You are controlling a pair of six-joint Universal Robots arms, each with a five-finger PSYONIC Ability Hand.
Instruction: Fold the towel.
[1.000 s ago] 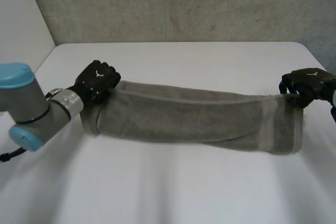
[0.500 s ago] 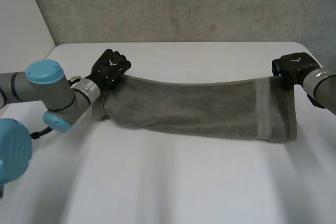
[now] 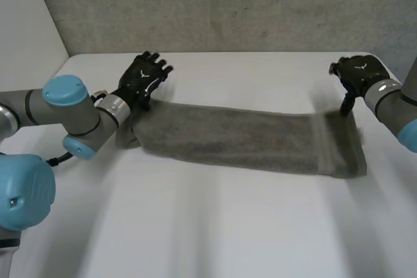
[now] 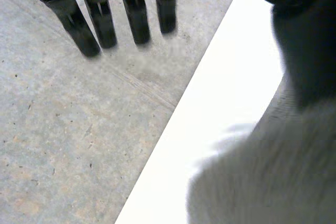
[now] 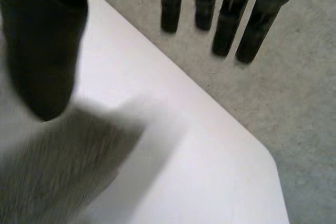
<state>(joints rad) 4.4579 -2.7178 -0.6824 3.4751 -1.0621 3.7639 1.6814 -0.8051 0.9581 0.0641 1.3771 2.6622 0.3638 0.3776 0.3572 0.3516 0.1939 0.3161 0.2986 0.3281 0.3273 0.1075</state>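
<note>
Towel (image 3: 251, 138) lies as a long grey strip on the white table (image 3: 215, 226), between our hands. We see our left hand (image 3: 144, 79) and right hand (image 3: 357, 73) at its far corners, fingers straight, grasping nothing.

The black left hand (image 3: 144, 77) and black right hand (image 3: 357, 73) have opened and released the long grey towel (image 3: 247, 138), which dropped flat.
</note>
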